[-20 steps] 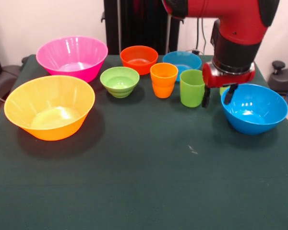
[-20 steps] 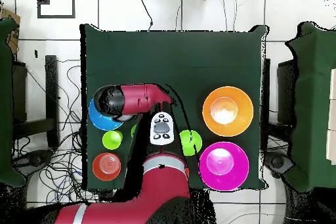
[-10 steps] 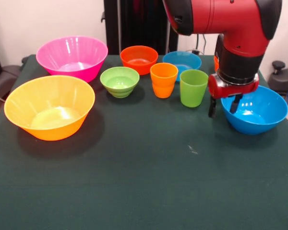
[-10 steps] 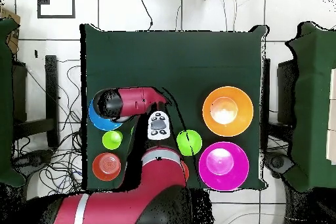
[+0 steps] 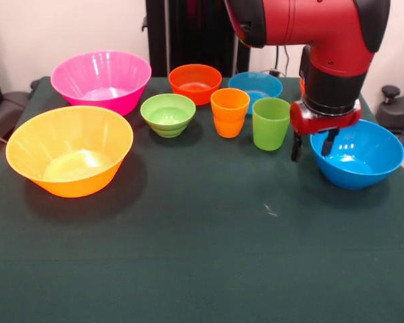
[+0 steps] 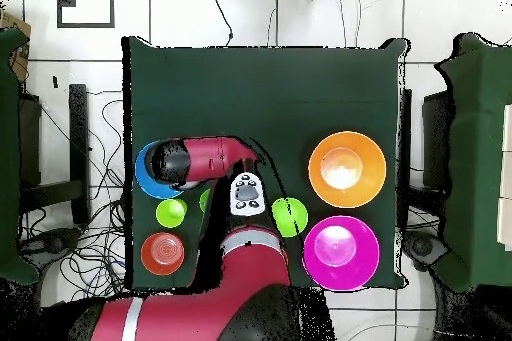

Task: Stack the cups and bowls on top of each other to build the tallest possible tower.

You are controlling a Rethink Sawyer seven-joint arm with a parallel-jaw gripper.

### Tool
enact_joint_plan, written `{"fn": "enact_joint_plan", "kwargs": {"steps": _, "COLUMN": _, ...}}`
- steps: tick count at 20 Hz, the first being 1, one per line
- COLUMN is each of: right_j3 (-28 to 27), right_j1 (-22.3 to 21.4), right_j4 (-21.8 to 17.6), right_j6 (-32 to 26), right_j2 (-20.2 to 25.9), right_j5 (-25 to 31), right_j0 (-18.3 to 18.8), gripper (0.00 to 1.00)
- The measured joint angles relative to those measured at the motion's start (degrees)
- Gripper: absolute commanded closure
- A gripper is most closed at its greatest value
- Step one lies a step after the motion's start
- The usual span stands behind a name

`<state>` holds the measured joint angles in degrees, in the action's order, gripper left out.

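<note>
While the gripper (image 5: pixel 314 145) is straddling the medium blue bowl's (image 5: pixel 360 158) left rim, fingers apart, it should be closing squarely before lifting.

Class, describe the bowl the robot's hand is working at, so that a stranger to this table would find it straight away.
Start from the red arm coming down over the dark green table. Its hand hangs open astride the rim of the medium blue bowl. That bowl stands apart from the row of cups and small bowls, and is bigger than the small blue bowl behind them.
</note>
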<state>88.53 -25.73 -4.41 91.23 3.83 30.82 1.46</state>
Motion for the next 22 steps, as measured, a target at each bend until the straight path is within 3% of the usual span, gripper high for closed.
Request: {"fn": "enact_joint_plan", "kwargs": {"steps": 22, "right_j3": 0.8, "right_j1": -2.0, "right_j4": 0.0, "right_j6": 0.0, "right_j2": -1.0, "right_j5": 0.0, "right_j0": -2.9, "gripper": 0.00}}
